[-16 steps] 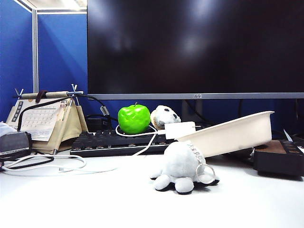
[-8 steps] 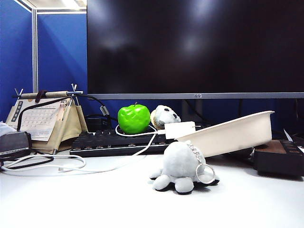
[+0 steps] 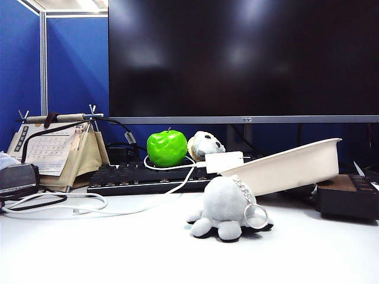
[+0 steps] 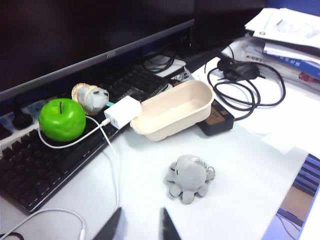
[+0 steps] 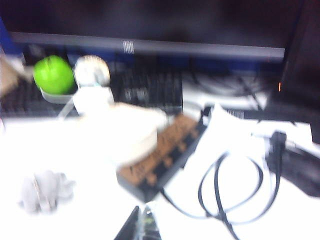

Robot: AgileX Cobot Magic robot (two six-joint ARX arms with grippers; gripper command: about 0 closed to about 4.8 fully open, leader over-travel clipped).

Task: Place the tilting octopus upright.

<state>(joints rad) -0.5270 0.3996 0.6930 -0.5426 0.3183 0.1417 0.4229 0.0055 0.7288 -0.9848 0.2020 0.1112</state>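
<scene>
A: Report the desk layout in the exterior view, left to right.

B: A desk calendar (image 3: 52,148) stands at the far left, at 9 o'clock from the black keyboard (image 3: 142,176). A green apple (image 3: 167,148) rests on the keyboard. Just beside it, at its 3 o'clock, lies a white-and-grey plush toy (image 3: 205,144). A white charger block (image 3: 224,161) with its cable sits at 5 o'clock from that toy. A beige tray (image 3: 290,167) tilts upward toward the right, its raised end over a dark box (image 3: 348,195).

A: Location of the octopus?

B: The octopus (image 3: 228,208) sits on the white table (image 3: 118,248), at 5 o'clock from the apple. Its head stands apart from the tray's low end. Its tentacles rest on the table. A silver keyring (image 3: 255,216) hangs at its right side.

A: Left gripper status?

B: In the left wrist view, the left gripper (image 4: 140,227) hangs above the table, well apart from the octopus (image 4: 189,177). Its two fingertips stand parted with nothing between them.

A: Right gripper status?

B: The right wrist view is blurred. The right gripper (image 5: 139,225) shows only as dark tips above the table near the dark box (image 5: 160,160), and it is clenched. The octopus (image 5: 44,192) is well apart from it.
</scene>
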